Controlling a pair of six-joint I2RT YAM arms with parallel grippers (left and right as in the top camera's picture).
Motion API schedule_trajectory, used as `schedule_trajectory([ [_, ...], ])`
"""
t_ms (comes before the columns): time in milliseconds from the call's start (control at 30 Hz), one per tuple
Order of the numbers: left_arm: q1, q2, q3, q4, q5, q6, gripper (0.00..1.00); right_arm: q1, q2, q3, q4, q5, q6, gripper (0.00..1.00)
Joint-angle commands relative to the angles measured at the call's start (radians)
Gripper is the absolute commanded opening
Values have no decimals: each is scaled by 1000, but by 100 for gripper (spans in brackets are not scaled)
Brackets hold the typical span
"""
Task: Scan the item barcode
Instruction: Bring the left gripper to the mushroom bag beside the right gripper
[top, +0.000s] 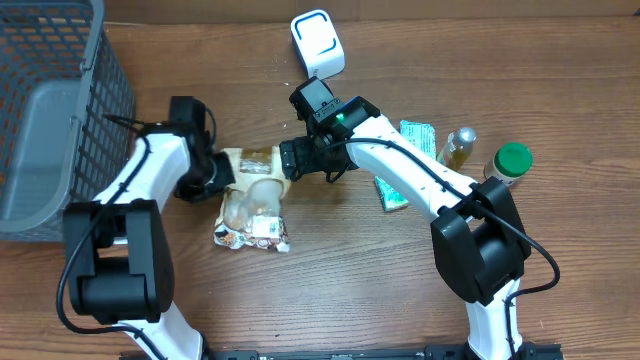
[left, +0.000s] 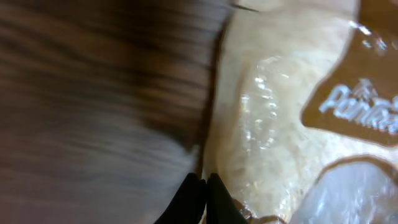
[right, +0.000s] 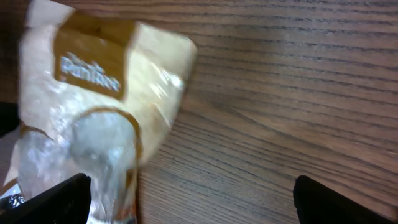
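We are looking at a cream, partly clear plastic bag (top: 250, 195) with a brown label, lying on the wooden table (top: 350, 290) between both grippers. Our left gripper (top: 220, 180) is pinching its left edge, fingers (left: 191, 200) pressed together. Our right gripper (top: 300, 160) is standing wide apart just beside it. A grey basket (top: 50, 120) is sitting far left, and we cannot tell what it holds. A white scanner (top: 318, 42), green packet (top: 420, 135), bottle (top: 458, 146) and green-lidded jar (top: 511, 163) are standing apart from the bag.
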Motion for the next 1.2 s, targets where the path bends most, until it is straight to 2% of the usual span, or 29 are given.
schedule_trajectory([
  [0,-51,8,-14,23,67,2,4,1,-23,-4,5,24,-2,100],
  [233,-167,8,-14,114,105,29,4,1,-23,-4,4,24,-3,100],
  [367,-195,7,8,106,93,45,4,1,-23,-4,-2,24,-3,100],
  [733,-93,5,307,-316,98,46,4,1,-23,-4,-6,24,-2,100],
  [933,-90,6,288,-479,95,46,4,1,-23,-4,0,24,-2,100],
  [1167,-132,6,177,-486,95,40,4,1,-23,-4,0,24,-2,100],
])
